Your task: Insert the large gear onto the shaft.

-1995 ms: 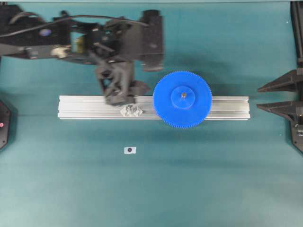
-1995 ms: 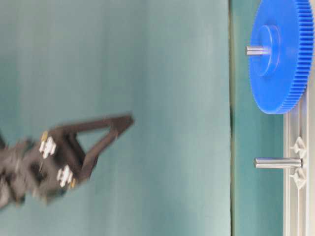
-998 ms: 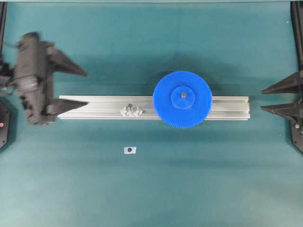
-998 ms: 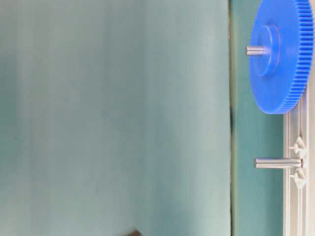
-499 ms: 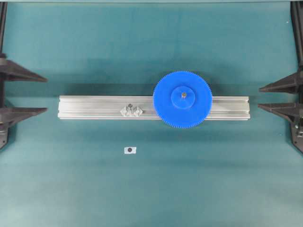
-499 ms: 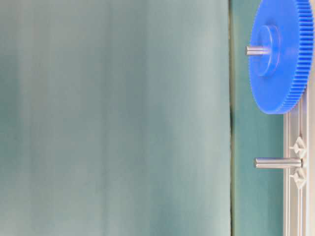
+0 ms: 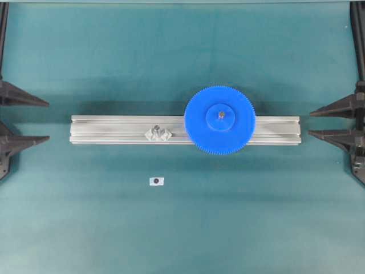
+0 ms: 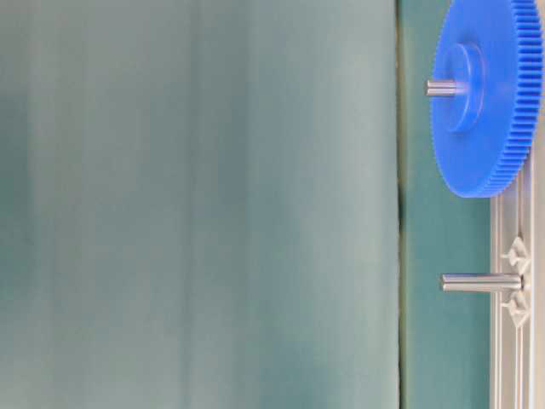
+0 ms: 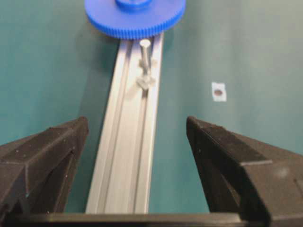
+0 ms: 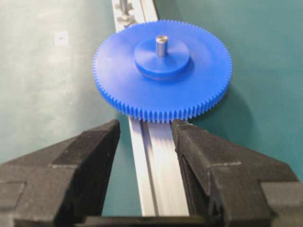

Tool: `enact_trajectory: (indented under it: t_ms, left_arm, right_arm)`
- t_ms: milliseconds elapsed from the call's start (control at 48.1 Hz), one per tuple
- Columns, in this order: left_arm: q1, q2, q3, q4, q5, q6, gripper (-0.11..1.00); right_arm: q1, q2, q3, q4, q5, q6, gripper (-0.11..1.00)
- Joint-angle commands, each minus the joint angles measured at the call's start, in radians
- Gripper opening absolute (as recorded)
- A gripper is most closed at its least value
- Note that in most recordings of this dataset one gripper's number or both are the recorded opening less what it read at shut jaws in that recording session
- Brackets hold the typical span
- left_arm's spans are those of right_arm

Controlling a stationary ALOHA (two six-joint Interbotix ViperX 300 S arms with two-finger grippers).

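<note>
The large gear (image 7: 219, 120) lies flat over the aluminium rail (image 7: 114, 129), right of its middle. The shaft (image 7: 221, 115) passes through the gear's hub, and its pale grey tip (image 10: 162, 45) sticks up above the hub. In the table-level view the large gear (image 8: 490, 102) sits low on the shaft (image 8: 441, 87). My left gripper (image 7: 45, 121) is open at the left edge, off the rail's left end, with nothing between its fingers. At the right edge my right gripper (image 7: 311, 124) is also open and empty, a little beyond the rail's right end.
A second bare pin (image 7: 157, 129) on a clear bracket stands on the rail left of the gear, also seen as the pin (image 9: 145, 49) from the left wrist. A small white tag with a dark dot (image 7: 156, 181) lies on the teal mat in front of the rail.
My left arm has pulled away from over the rail to the left edge, its gripper open. The gear stays on the shaft. My right gripper has hardly moved.
</note>
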Motion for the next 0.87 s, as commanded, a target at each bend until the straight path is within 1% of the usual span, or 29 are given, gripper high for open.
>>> enact_trajectory:
  t_ms: [0,145,229,270,374,499,707,852]
  left_arm:
    - [-0.002,-0.006,0.026,0.003,-0.017,-0.002,0.87]
    - [-0.002,-0.026,0.080,0.003,-0.107,-0.009,0.87]
    - [-0.002,-0.025,0.097,0.003,-0.127,-0.015,0.87]
    - [-0.002,-0.023,0.100,0.003,-0.127,-0.023,0.87]
    - [-0.002,-0.012,0.110,0.005,-0.137,-0.034,0.87]
    - [-0.002,-0.012,0.137,0.003,-0.183,-0.035,0.87]
    - [-0.002,-0.012,0.241,0.005,-0.348,-0.032,0.87]
    - [-0.002,-0.006,0.241,0.005,-0.353,-0.032,0.87]
  right_arm:
    - [-0.002,0.008,0.009,-0.002,-0.037,0.006,0.56]
    - [-0.003,0.008,0.067,-0.002,-0.114,0.005,0.56]
    - [-0.003,0.008,0.100,-0.003,-0.176,0.005,0.56]
    - [-0.002,0.006,0.107,-0.003,-0.189,0.005,0.56]
    - [-0.002,0.006,0.107,-0.008,-0.179,0.005,0.56]
    - [-0.003,0.005,0.106,-0.008,-0.175,0.005,0.56]
    - [-0.003,0.006,0.106,-0.008,-0.176,0.005,0.56]
    - [-0.002,0.005,0.106,-0.008,-0.175,0.005,0.56]
